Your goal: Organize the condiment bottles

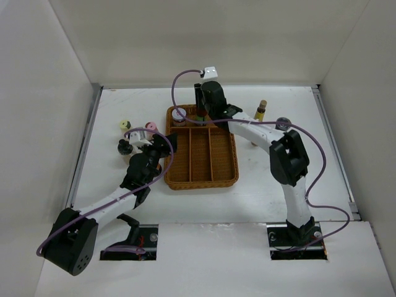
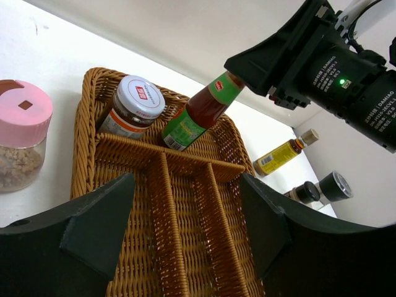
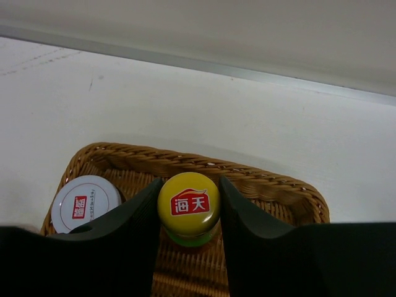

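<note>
My right gripper (image 3: 189,216) is shut on the yellow cap of a sauce bottle (image 3: 189,204) with a green label. In the left wrist view that bottle (image 2: 201,111) leans, its base down in the back compartment of the wicker tray (image 2: 86,124), beside a white-capped jar (image 2: 137,99). My left gripper (image 2: 185,229) hangs open over the tray's long compartments with nothing between its fingers. From above, the left gripper (image 1: 167,143) sits at the tray's (image 1: 201,184) left rim and the right gripper (image 1: 201,114) at its far end.
Left of the tray stand a pink-capped jar (image 1: 150,127), a small pale-capped bottle (image 1: 125,125) and a black-capped bottle (image 1: 125,146). To its right are a tan-capped yellow bottle (image 1: 260,110) and dark-capped bottles (image 2: 322,187). Walls enclose the table.
</note>
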`<state>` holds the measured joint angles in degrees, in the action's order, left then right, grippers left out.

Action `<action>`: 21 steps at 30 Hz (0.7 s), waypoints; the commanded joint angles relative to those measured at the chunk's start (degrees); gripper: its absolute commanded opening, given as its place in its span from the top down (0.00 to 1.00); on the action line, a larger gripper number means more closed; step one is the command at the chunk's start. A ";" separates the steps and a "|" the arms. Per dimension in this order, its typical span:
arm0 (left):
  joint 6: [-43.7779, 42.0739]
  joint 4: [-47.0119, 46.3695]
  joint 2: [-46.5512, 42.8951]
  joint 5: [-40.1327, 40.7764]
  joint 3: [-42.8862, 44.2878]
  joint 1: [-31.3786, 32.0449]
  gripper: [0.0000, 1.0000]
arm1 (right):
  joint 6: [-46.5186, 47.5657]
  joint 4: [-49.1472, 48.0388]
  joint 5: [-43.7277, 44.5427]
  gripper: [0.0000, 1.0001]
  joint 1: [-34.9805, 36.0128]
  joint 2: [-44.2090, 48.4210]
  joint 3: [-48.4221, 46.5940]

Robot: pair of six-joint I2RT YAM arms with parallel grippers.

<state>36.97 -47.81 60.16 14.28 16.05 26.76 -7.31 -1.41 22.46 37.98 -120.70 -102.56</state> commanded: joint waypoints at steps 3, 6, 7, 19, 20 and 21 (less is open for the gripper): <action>-0.23 -3.69 -0.49 -0.92 0.91 0.44 0.32 | -2.09 -11.33 0.83 0.50 0.56 2.49 1.84; -0.23 -3.69 -0.57 -1.01 0.91 0.44 0.32 | -2.09 -11.68 0.83 0.42 0.56 3.98 3.85; -0.23 -3.69 -0.57 -1.01 1.00 0.52 0.32 | -2.27 -11.95 0.83 0.40 0.56 4.60 4.56; -0.32 -3.43 -2.15 -1.27 0.91 0.61 0.32 | -3.58 -12.74 -1.97 0.22 -0.31 18.91 12.63; -0.41 -3.17 -2.68 -1.62 0.91 0.61 0.32 | -4.20 -12.74 -2.68 0.22 -1.19 21.10 14.48; -0.41 -3.08 -3.29 -2.06 1.00 0.61 0.32 | -5.25 -12.74 -3.12 0.23 -1.98 23.21 16.59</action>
<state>36.95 -47.77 59.37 13.80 16.05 27.05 -10.22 -10.04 21.23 37.56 -105.06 -88.86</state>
